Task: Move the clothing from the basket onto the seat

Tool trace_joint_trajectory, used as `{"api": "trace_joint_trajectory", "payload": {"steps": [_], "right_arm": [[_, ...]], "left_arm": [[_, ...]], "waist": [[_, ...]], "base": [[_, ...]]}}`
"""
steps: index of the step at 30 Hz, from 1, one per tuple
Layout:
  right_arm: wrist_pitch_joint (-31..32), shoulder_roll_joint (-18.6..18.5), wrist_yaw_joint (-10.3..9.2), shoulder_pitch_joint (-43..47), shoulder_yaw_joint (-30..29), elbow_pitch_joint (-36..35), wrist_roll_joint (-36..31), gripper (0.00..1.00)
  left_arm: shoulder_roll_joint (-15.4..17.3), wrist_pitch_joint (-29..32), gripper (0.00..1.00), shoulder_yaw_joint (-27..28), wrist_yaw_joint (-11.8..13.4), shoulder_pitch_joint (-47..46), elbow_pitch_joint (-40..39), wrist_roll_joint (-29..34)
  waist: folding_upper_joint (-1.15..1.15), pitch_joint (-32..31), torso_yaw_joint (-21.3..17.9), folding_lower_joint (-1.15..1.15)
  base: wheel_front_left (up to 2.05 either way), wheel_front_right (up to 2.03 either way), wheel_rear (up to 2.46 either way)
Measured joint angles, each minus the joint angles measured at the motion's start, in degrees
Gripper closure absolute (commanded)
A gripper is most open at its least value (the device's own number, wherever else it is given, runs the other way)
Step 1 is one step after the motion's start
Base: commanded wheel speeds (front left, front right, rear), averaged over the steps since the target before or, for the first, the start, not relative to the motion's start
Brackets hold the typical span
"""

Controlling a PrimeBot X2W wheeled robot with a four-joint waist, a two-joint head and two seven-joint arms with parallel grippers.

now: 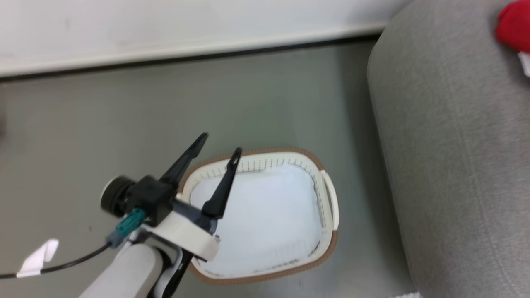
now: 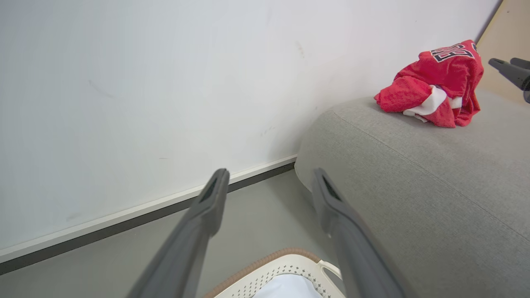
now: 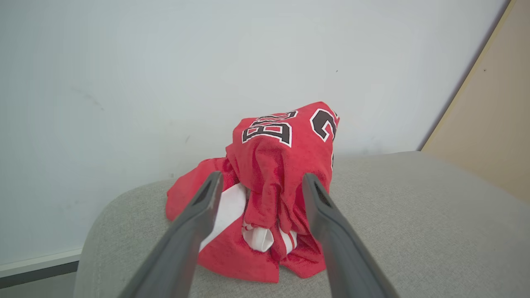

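My R end effector [image 3: 261, 177] & L end effector [image 1: 220, 144] are wide open, empty; I'd pinch the bright red jersey clothing [image 3: 281, 165], prob soft & light, by its top fold.

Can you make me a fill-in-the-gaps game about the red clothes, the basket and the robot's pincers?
1. The crumpled bright red sports clothing lies on the big grey woven-fabric ____.
2. The oval cream-white plastic basket with the brown rim stands on the grey ____.
3. The right pincer holds nothing; its jaws are ____.
Missing words: seat, floor, open.
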Motion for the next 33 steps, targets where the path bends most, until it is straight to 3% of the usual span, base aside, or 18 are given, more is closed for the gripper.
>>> {"api": "trace_joint_trajectory", "payload": {"steps": [9, 16, 24, 33], "right_arm": [[-0.44, 3.01, 0.0, 22.92, 19.82, -18.25, 12.61, 0.0], [-0.44, 5.11, 0.01, 38.83, 27.49, -26.55, 16.3, 0.0], [-0.44, 5.82, 0.01, 49.96, 31.17, -28.18, 19.35, 0.0], [-0.44, 5.87, 0.01, 52.41, 33.65, -25.74, 21.57, 0.0]], "left_arm": [[-1.72, -3.41, 0.0, 6.23, 4.83, 11.62, 5.95, -3.83], [-3.33, -3.78, 0.0, 12.96, 5.45, 21.79, 6.9, -2.9], [-8.14, -3.79, 0.0, 20.42, 2.57, 29.61, 6.23, 3.54], [-12.68, -3.79, 0.0, 25.85, -2.24, 32.82, 7.83, 8.28]], "waist": [[0.0, -13.24, 1.44, -0.01], [0.0, -21.98, 4.09, -0.02], [0.0, -27.49, 7.62, -0.01], [0.0, -29.98, 8.79, 0.0]], "base": [[0.0, 0.0, 0.0], [0.0, 0.0, 0.0], [0.0, 0.0, 0.0], [0.0, 0.0, 0.0]]}}
